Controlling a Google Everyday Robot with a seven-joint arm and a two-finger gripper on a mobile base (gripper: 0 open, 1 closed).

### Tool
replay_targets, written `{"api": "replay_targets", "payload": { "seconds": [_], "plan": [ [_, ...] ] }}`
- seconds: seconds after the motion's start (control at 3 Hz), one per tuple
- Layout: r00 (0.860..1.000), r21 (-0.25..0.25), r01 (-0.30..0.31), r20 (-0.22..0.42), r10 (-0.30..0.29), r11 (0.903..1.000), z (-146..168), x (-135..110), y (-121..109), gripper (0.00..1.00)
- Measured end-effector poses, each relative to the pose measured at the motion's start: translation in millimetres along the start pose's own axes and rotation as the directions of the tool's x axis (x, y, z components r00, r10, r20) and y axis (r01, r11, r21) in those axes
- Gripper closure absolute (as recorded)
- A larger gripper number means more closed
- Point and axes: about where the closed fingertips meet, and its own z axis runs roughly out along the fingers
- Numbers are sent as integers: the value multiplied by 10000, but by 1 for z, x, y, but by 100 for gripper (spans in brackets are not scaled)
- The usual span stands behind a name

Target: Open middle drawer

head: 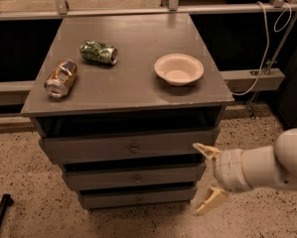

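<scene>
The grey cabinet has three stacked drawers. The middle drawer [138,177] is the second grey front, with a small round knob [136,179] at its centre, and it stands closed. The wider top drawer [130,146] is above it and the narrowest bottom drawer [138,199] below. My gripper [206,178] reaches in from the lower right on a white arm, just right of the middle drawer's right end. Its two cream fingers [205,151] are spread wide apart and hold nothing.
On the cabinet top [133,88] lie a green crushed can [99,52], a brown crushed can [61,78] and a white bowl [179,69]. A white cable [267,58] hangs at the right. A black rod [0,214] lies on the speckled floor at lower left.
</scene>
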Motion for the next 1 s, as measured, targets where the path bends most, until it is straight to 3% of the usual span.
{"api": "replay_targets", "payload": {
  "seconds": [0.33, 0.67, 1.0],
  "plan": [
    [9998, 270, -158, 121, 155, 9995, 28, 23, -2, 0],
    [9998, 226, -158, 76, 157, 9996, 31, 25, -3, 0],
    [9996, -177, -236, -139, 233, 9996, 55, 45, -5, 0]
  ]
}}
